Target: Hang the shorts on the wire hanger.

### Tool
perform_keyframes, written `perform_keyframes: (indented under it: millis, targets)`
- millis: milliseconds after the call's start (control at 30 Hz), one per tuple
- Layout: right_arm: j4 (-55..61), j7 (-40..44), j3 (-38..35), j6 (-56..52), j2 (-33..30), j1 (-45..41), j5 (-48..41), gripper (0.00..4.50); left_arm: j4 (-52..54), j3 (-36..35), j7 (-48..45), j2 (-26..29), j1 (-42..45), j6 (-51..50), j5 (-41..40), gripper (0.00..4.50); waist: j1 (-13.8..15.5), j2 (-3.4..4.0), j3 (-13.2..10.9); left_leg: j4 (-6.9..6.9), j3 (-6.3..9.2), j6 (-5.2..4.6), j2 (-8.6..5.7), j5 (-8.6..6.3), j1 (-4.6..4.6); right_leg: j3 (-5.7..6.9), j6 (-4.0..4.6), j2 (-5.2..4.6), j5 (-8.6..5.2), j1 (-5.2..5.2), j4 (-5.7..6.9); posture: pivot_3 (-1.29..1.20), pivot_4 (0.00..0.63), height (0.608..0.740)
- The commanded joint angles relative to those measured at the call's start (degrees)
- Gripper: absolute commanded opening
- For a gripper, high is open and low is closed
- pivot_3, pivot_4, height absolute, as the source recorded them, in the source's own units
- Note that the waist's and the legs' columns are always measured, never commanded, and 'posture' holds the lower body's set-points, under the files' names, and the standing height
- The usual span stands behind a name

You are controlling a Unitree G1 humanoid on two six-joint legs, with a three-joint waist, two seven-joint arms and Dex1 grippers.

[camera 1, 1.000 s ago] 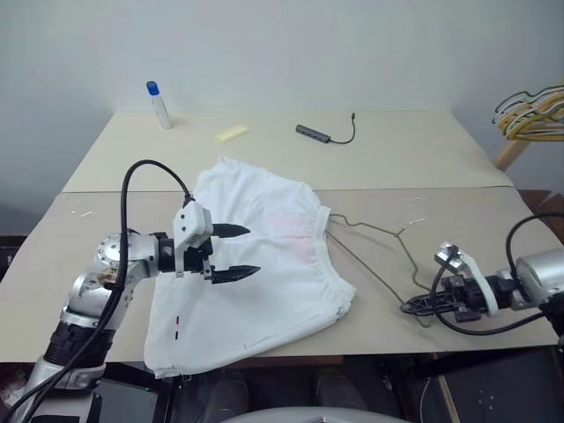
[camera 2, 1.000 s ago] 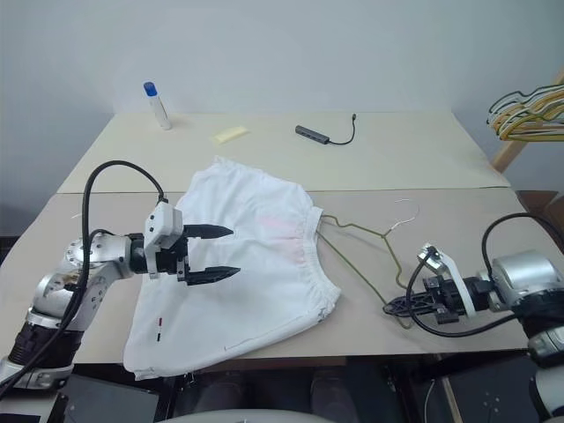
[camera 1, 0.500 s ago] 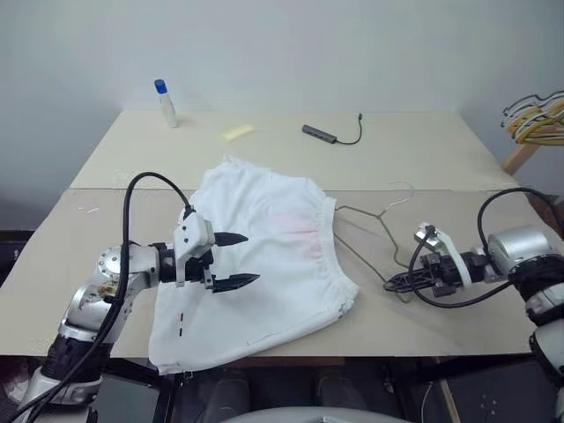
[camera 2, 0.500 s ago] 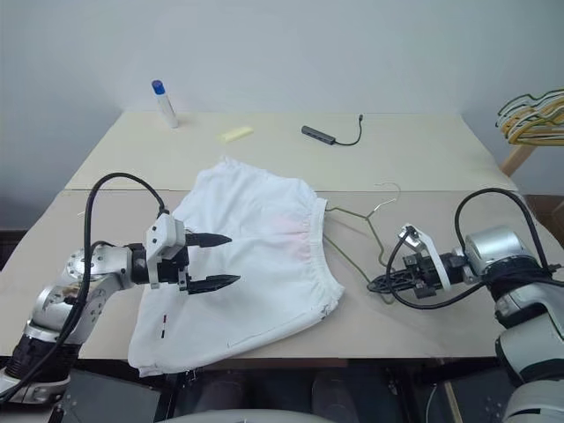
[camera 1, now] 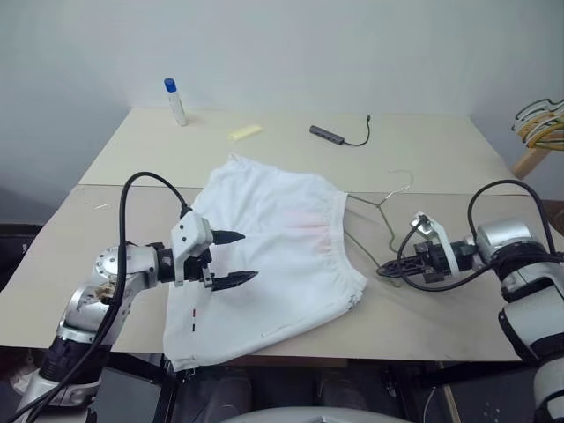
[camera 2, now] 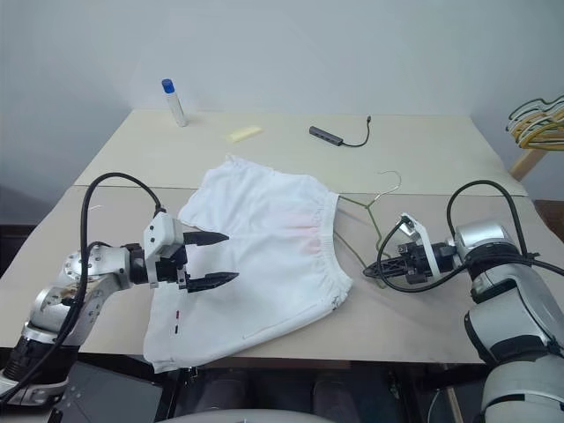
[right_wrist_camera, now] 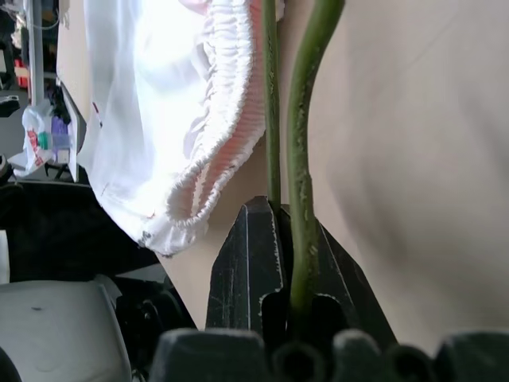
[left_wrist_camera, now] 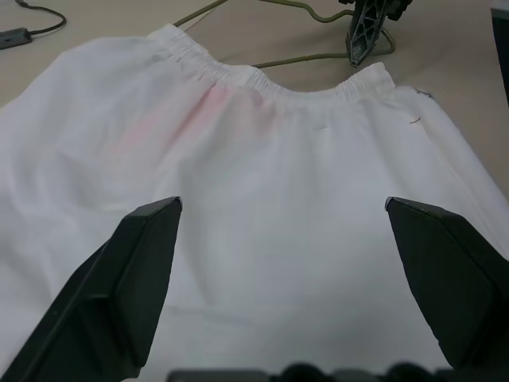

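The white shorts (camera 1: 282,238) lie flat across the middle of the table, their gathered waistband toward the right. Over their left half hovers my left gripper (camera 1: 248,256), open, with bare cloth between its fingers (left_wrist_camera: 143,263). My right gripper (camera 2: 368,271) is shut on the near corner of the olive-green wire hanger (right_wrist_camera: 302,159), just right of the waistband. The hanger lies on the table and its silvery hook (camera 2: 388,181) points to the far side. One wire of the hanger (left_wrist_camera: 294,60) runs close along the waistband.
On the far half of the table stand a blue-capped bottle (camera 1: 176,101), a yellow slip (camera 1: 245,132) and a dark adapter with a cable (camera 1: 330,134). A bunch of yellow and dark hangers (camera 1: 542,119) hangs off the right edge. The shorts' hem droops over the front edge.
My right gripper has carried the hanger's corner left, closer to the waistband, and the hanger has swung with it. The left gripper stays open in place. The camera view has shifted.
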State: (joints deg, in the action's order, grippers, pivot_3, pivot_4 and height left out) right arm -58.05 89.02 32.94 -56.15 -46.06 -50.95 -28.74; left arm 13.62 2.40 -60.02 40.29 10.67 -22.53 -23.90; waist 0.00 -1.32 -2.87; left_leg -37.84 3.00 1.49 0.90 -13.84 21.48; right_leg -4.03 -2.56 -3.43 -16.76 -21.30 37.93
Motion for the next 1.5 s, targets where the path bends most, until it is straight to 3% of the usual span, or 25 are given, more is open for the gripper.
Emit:
perform_keyframes:
  millis: [33,333,500,667,867,967,1067,1500]
  targets:
    - [3.1,2.4,-5.5,-0.2,-0.7,-0.4,1.6,0.0,0.8,-0.4,0.0,-0.1,0.9,0.6,-0.2,4.44,-0.1,0.02,0.0,0.0,0.0,0.0,0.0,0.0,-0.01,0.0,0.0,0.01,0.0,0.0,0.01,0.05,0.0,0.74]
    - [29.8,-6.3,-16.1,-0.5,-3.9,6.9,2.5,0.0,-2.3,-1.8,-0.4,-1.6,6.9,1.5,-1.4,4.44,-0.6,0.03,0.0,0.0,0.03,0.0,0.0,0.0,0.06,0.01,0.0,0.01,-0.01,-0.04,0.02,0.02,0.0,0.74]
    - [41.8,-12.4,-17.3,0.3,-5.2,7.2,5.7,0.0,-4.0,-8.0,-1.5,-2.1,16.9,-2.0,-9.9,4.44,-0.8,0.03,0.0,-0.02,0.06,0.0,0.02,0.0,0.12,0.03,-0.02,0.02,-0.02,-0.11,0.05,0.02,0.0,0.74]
    - [49.9,-13.1,-15.6,5.0,-7.5,6.3,10.1,0.0,-12.9,-9.3,-6.6,0.6,28.9,0.1,-9.7,4.44,-0.9,0.03,0.0,-0.02,0.04,0.0,0.0,0.0,0.27,0.02,-0.04,0.01,-0.03,-0.24,0.01,0.04,0.0,0.74]
    - [56.0,-11.9,-14.1,9.8,-7.5,5.4,12.9,0.0,-32.1,-1.0,-20.1,4.4,42.2,11.3,1.3,4.44,-0.9,0.03,0.0,-0.04,0.02,0.0,-0.02,0.01,0.43,0.02,-0.03,0.05,-0.02,-0.45,0.07,0.04,0.0,0.74]
    - [61.0,-12.0,-12.7,11.5,-7.3,5.9,14.4,0.0,-41.5,2.3,-28.9,3.6,46.2,15.1,3.7,4.44,-0.9,0.04,0.0,-0.04,-0.04,0.01,-0.03,0.02,0.62,-0.01,-0.02,0.03,-0.02,-0.66,0.12,0.03,0.0,0.74]
    - [64.4,-11.8,-11.7,12.6,-7.7,6.1,15.8,0.0,-46.6,4.9,-32.0,1.9,48.7,16.9,5.2,4.44,-0.9,0.04,0.0,-0.08,0.0,0.02,-0.01,0.04,0.83,0.01,-0.01,0.05,-0.01,-0.89,0.17,0.02,0.0,0.74]
    - [69.8,-12.7,-8.2,10.8,-7.4,5.9,20.4,0.0,-44.4,16.7,-32.5,3.6,50.2,10.5,-8.8,4.44,-1.6,0.03,0.0,-0.18,0.04,0.02,0.01,0.04,0.93,0.01,-0.02,0.05,-0.01,-0.96,0.26,-0.02,0.0,0.74]
